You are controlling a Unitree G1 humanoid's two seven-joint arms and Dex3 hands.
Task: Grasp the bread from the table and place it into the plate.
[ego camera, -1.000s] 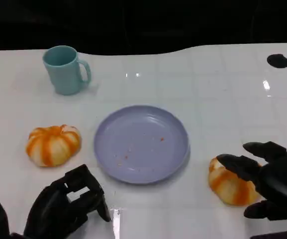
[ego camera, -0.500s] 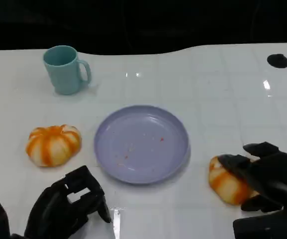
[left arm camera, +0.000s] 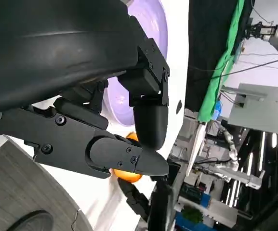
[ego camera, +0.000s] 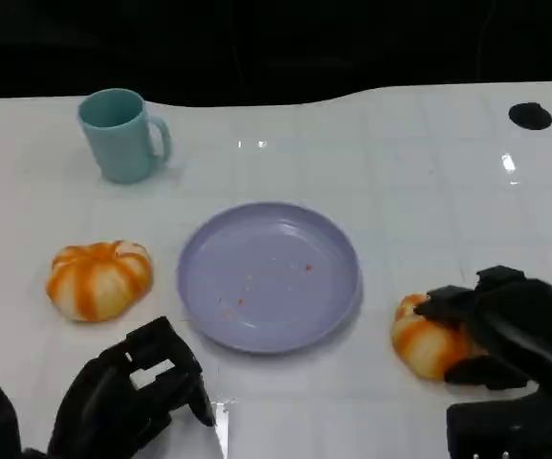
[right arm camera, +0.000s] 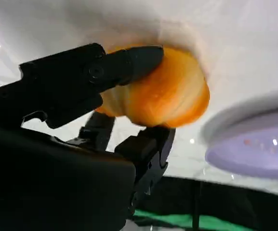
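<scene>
Bread point(ego camera: 421, 342): orange-striped bun, lying on the white table point(ego camera: 429, 191) just right of the plate point(ego camera: 268, 276); gripped by the right hand point(ego camera: 500, 325), fingers point(right arm camera: 129, 62) closed over and under it.
Second bun point(ego camera: 97, 278): left of the plate.
Mug point(ego camera: 118, 134): far left.
Left hand point(ego camera: 132, 392): near left, fingers curled, nothing held.

Hidden and cut-off bits
The right hand point(ego camera: 505, 330) covers the far side of the bread point(ego camera: 427, 342), and the picture edge cuts its arm off. The left hand point(ego camera: 127, 392) is cut off at the bottom too. Up close, the plate point(right arm camera: 254, 151) looks blurry and half out of the picture
</scene>
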